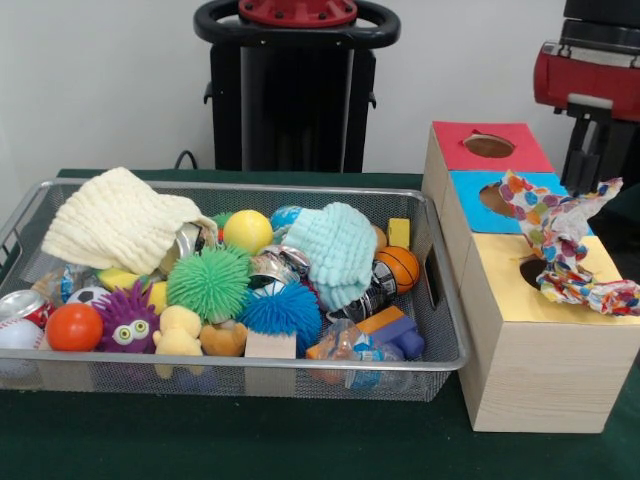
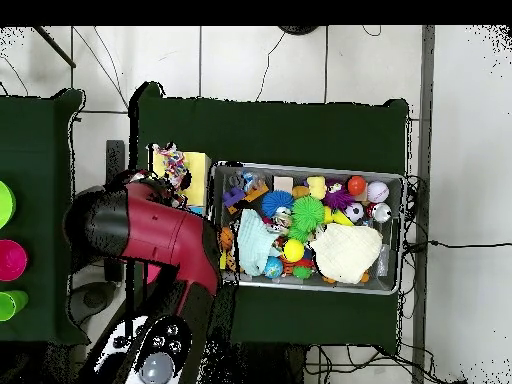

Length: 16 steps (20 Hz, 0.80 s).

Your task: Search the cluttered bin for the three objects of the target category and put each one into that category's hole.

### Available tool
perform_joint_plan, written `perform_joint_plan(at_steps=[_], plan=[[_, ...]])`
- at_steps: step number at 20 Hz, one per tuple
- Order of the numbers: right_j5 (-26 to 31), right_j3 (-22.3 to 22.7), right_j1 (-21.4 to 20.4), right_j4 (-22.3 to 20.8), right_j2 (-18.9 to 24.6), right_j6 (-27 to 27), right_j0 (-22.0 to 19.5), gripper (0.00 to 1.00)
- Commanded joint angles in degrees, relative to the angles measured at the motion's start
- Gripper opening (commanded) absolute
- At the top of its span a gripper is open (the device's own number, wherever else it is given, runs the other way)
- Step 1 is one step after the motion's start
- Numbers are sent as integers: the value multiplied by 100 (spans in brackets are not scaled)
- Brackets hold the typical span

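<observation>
A multicoloured patterned cloth [image 1: 556,238] lies draped over the wooden box, across the blue section's hole [image 1: 494,198] and the yellow section's hole [image 1: 532,270]. One corner of it sticks up at the back right. My gripper [image 1: 592,160] hangs just behind that raised corner, and its tips are hidden by the cloth. In the overhead view the patterned cloth [image 2: 172,160] shows beside my red arm [image 2: 165,235]. A cream cloth [image 1: 118,220] [image 2: 345,252] and a light blue cloth [image 1: 338,250] [image 2: 252,238] lie in the wire bin [image 1: 440,365].
The bin holds several balls, spiky toys, cans and blocks, among them a green spiky ball [image 1: 208,282] and an orange ball [image 1: 74,327]. The red section's hole [image 1: 488,146] is uncovered. The wooden box [image 1: 545,375] stands right of the bin.
</observation>
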Motion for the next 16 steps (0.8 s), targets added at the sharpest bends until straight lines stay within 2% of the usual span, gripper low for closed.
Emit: perform_joint_plan(at_steps=[1,16], plan=[[-618,260,490,44,530,1241,-203,0],[-622,192,633,148,467,1349,-130,0]])
